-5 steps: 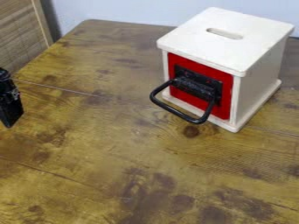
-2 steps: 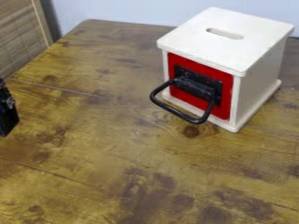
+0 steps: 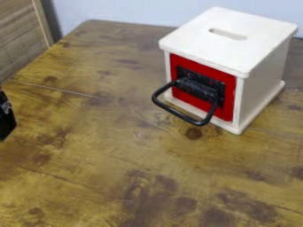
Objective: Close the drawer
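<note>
A brown wood-grain tabletop [image 3: 106, 133] filled most of the view, with a pale wall [image 3: 130, 9] behind it and slatted wood [image 3: 21, 40] at the upper left. The drawer [image 3: 222, 84] sat in the front of a pale cube box [image 3: 243, 44] toward the upper right, its red front round a black panel, seemingly flush with the box's face or close to it. Its black loop handle [image 3: 178, 113] stuck out over the tabletop. The box stood upright, a slot in its top. Well apart from it, at the left edge of the view, the gripper [image 3: 5, 115] showed only as a dark sliver, cut off by the frame. It was released, its jaws wide open, and it touched neither drawer nor handle.
</note>
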Controlling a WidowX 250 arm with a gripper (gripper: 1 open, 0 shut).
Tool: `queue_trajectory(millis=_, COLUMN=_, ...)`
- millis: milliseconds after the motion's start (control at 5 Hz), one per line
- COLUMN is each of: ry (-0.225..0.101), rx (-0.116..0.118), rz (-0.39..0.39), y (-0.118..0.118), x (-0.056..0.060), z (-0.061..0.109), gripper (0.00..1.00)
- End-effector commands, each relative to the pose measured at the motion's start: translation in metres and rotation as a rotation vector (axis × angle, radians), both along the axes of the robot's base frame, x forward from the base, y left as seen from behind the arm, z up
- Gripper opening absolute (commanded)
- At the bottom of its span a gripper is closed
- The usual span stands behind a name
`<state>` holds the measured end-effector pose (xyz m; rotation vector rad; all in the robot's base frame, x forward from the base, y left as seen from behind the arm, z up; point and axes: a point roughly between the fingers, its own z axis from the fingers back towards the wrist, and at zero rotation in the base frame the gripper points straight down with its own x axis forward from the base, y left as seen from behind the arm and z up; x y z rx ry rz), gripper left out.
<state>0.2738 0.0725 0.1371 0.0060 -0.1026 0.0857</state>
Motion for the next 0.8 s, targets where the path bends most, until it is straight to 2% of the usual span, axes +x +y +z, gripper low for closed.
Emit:
queue_trajectory(millis=0, ry=-0.051, rx=0.012, rz=0.049, y=0.004, x=0.002, z=0.014, gripper=1.00)
queue_trajectory(millis=200, ry=-0.048, rx=0.015, rz=0.071, y=0.000, x=0.006, z=0.013, gripper=1.00)
queue_trajectory(millis=600, ry=-0.057, rx=0.015, rz=0.048, y=0.008, x=0.017, z=0.016, gripper=1.00)
